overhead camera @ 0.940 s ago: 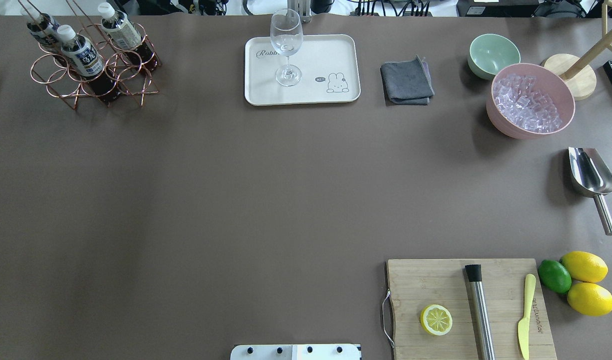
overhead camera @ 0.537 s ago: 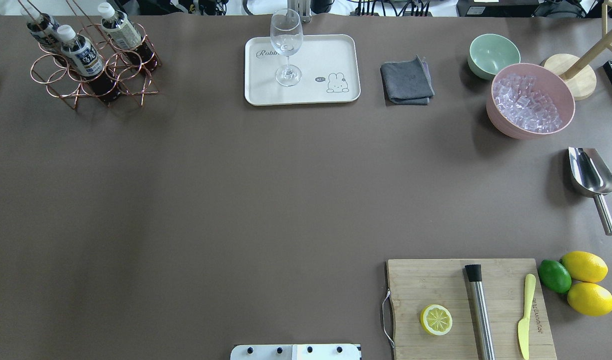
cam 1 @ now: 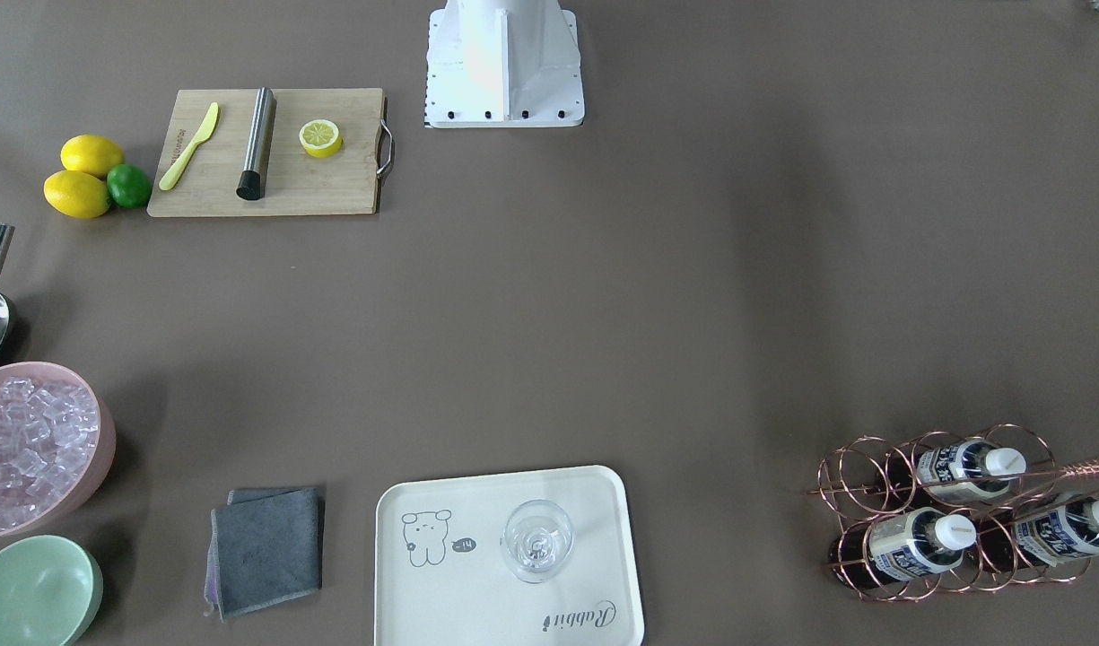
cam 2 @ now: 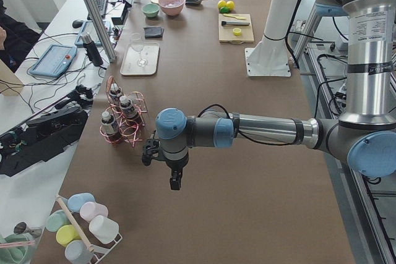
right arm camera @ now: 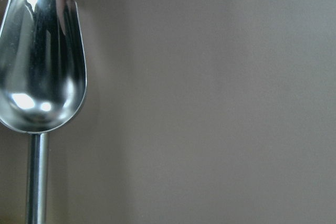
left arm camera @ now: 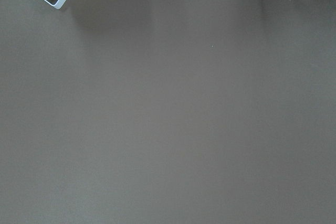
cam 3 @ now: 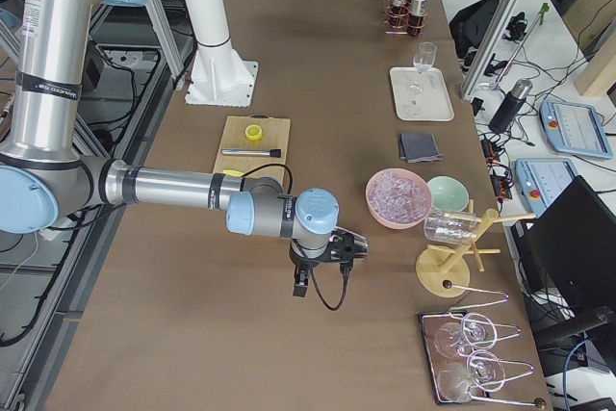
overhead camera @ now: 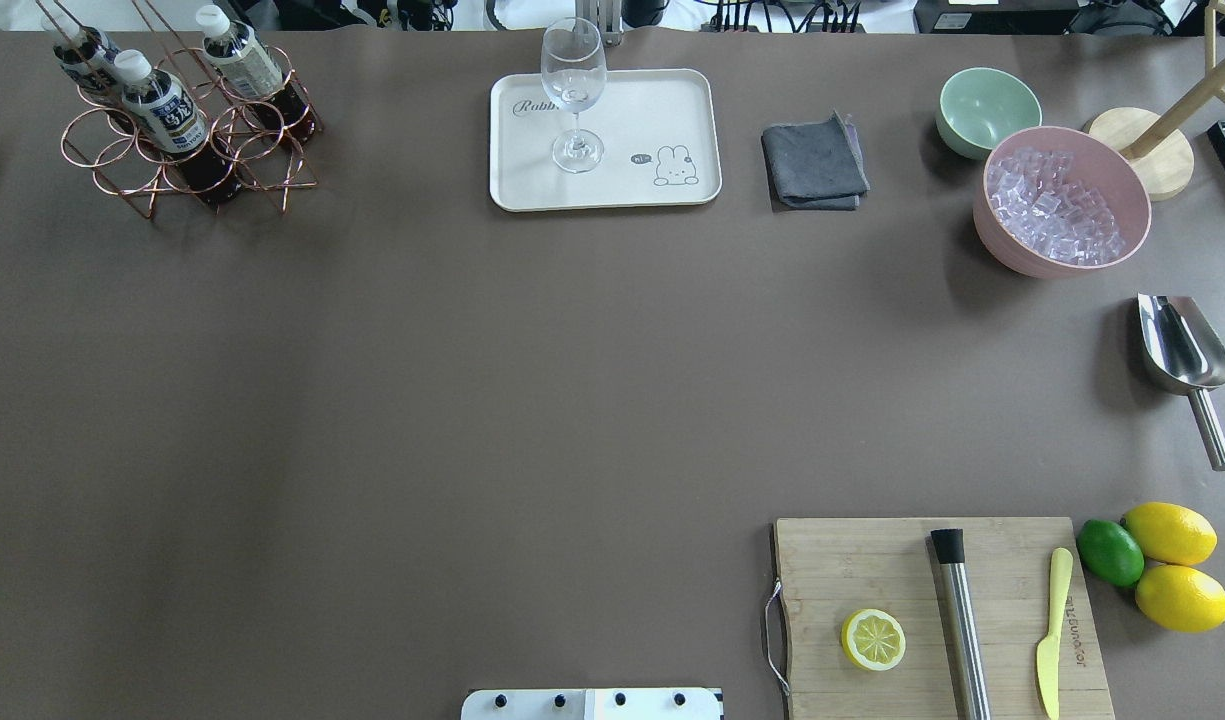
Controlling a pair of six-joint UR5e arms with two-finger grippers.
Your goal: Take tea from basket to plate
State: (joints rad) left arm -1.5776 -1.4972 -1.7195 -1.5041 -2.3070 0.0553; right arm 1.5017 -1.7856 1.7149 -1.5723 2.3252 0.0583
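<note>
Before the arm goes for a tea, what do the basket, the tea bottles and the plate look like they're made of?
The basket: thin metal wire, with a shiny copper-pink finish that glints. The tea bottles: probably clear plastic, since the dark liquid shows through, with white caps and printed labels. The plate: matte cream with no glare; plastic or melamine, hard to say.

A long brown table (overhead camera: 472, 400) beside cluttered white desks (cam 2: 25, 100) (evenly lit).

The table (overhead camera: 472, 400) is lit evenly and brightly from above, soft shadows are cast beside the pink bowl (overhead camera: 994, 245), and bright glare is reflected in the metal scoop (right arm camera: 42, 61).
</note>
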